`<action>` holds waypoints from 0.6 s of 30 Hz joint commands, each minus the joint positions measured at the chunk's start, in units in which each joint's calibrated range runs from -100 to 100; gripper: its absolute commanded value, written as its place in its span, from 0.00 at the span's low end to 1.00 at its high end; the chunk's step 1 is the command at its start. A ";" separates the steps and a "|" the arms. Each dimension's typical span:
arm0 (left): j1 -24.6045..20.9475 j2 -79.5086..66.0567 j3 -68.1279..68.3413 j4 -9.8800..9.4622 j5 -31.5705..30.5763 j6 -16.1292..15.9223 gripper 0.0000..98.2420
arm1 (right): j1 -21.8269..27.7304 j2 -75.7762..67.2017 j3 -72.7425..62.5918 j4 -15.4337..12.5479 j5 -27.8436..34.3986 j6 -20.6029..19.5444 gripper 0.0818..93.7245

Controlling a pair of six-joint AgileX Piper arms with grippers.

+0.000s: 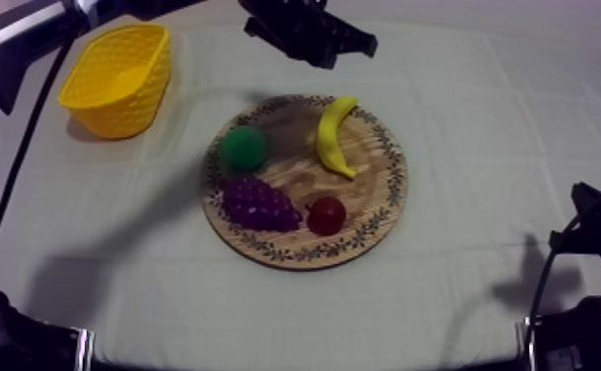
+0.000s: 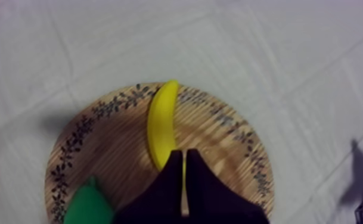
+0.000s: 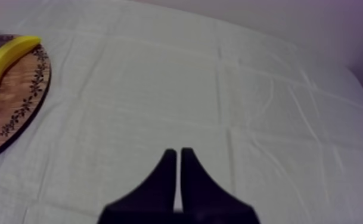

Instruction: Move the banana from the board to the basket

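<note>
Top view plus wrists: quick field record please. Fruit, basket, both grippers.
banana: on wooden board, not held
other fruit on board: pear, grapes, small red fruit
yellow basket: table's far left, nothing seen inside
left gripper: by the banana's end, jaws shut on nothing
right gripper: over bare cloth, jaws shut on nothing

Near end of the banana [image 2: 161,122] hidden behind the left gripper [image 2: 184,154], jaws closed. The pear [image 2: 88,205] just beside those jaws and the wooden board [image 2: 231,140] beneath them are cut by the frame edge.
</note>
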 commanded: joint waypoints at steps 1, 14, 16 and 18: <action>-0.22 0.29 0.40 -0.18 0.90 0.01 0.01 | 0.00 -0.05 0.05 0.01 -0.03 -0.01 0.00; -0.34 3.00 3.16 -0.20 2.36 -0.08 0.01 | 0.00 -0.05 0.05 0.01 -0.03 -0.01 0.00; -0.19 3.21 3.30 -0.17 2.36 0.03 0.01 | 0.00 -0.05 0.05 0.01 -0.03 -0.01 0.00; -0.08 3.47 3.37 0.00 2.31 0.03 0.01 | 0.00 -0.05 0.05 0.01 -0.03 -0.01 0.00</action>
